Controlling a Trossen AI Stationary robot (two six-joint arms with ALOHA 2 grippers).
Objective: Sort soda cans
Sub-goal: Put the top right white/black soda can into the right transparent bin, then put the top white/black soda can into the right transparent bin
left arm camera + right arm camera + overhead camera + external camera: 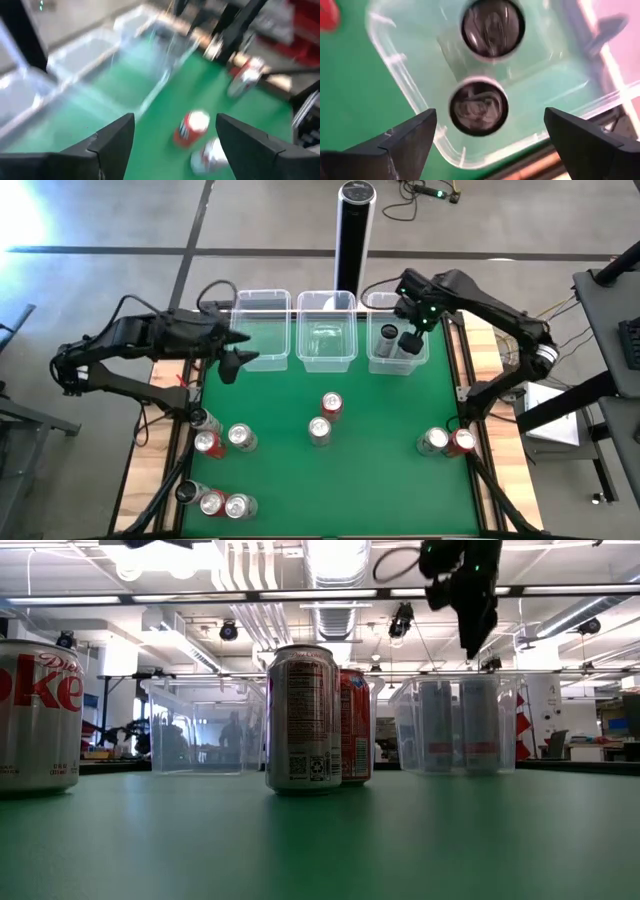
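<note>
Right gripper (pixel 412 320) wide open, empty over right tub (pixel 397 366) at one o'clock holding two soda cans (pixel 479 107); left gripper (pixel 232 363) open, empty; cans light, slick, dentable—grip mid-body.

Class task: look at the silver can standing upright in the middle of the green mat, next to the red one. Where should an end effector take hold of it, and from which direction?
Grip the silver can across its round body, just below the rim, coming straight down from above. It stands upright with its top exposed. The red can stands close behind it towards the tubs, so the fingers should probably close from the two open flanks. The left end effector is open, as is the right end effector.
</note>
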